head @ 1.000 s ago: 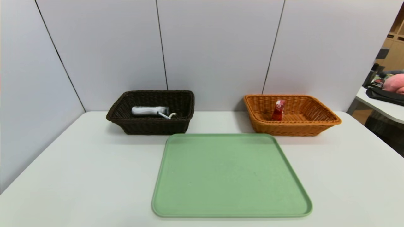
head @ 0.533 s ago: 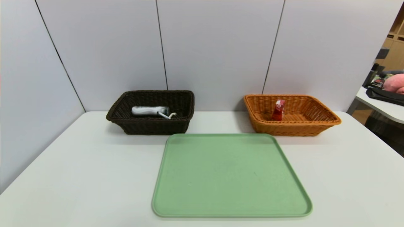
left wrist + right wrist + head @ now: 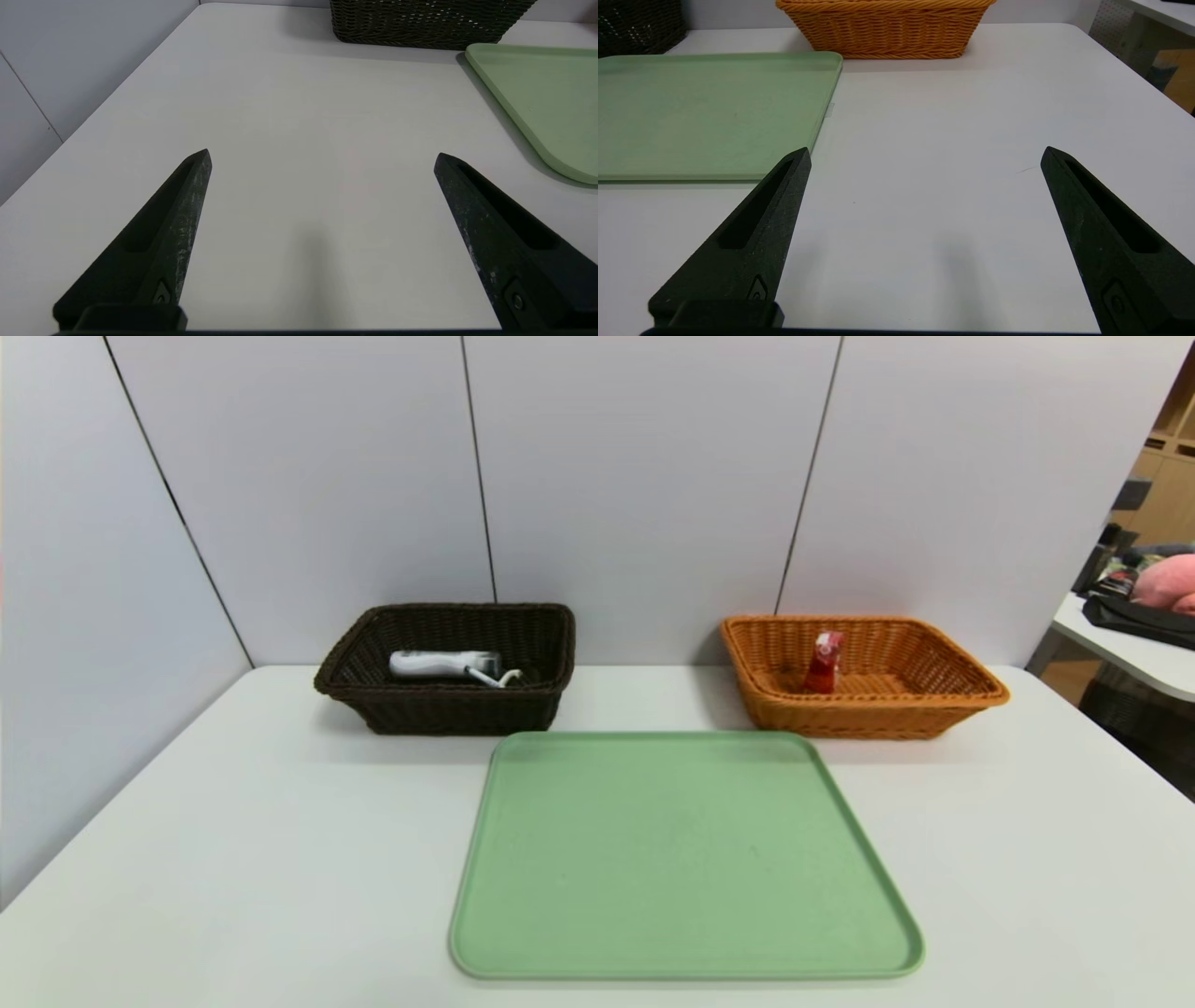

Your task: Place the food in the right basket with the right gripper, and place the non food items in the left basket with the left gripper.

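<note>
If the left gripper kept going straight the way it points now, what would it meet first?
Probably the bare white tabletop: the open left gripper has nothing between its fingers and nothing else in line before it, though its height above the table is hard to judge.

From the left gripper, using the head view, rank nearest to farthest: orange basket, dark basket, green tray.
Judged from the left wrist and head views, left gripper open over bare tabletop:
1. Green tray, front centre.
2. Dark basket, behind, left side.
3. Orange basket, behind, right side.
</note>
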Controlling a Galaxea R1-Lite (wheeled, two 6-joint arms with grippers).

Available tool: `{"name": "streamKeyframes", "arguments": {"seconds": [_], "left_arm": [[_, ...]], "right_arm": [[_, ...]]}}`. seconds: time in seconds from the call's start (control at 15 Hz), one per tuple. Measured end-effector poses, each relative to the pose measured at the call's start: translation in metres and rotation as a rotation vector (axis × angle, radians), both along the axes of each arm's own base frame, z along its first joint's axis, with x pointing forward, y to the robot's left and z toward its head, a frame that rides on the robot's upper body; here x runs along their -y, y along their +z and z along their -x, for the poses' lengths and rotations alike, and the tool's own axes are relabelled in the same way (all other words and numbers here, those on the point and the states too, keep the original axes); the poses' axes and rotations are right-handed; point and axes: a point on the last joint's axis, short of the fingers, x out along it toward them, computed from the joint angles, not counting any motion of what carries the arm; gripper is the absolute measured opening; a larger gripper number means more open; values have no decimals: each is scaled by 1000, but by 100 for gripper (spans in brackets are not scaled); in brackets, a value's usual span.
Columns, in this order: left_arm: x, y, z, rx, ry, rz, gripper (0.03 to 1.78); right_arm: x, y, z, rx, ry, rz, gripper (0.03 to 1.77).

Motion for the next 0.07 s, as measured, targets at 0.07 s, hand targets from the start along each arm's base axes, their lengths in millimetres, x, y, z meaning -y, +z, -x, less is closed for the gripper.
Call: {"name": "streamKeyframes", "arguments": {"seconds": [0.07], "left_arm": [[0, 0, 0, 0, 0, 0, 169]], "right_arm": [[0, 0, 0, 0, 0, 0, 170]]}}
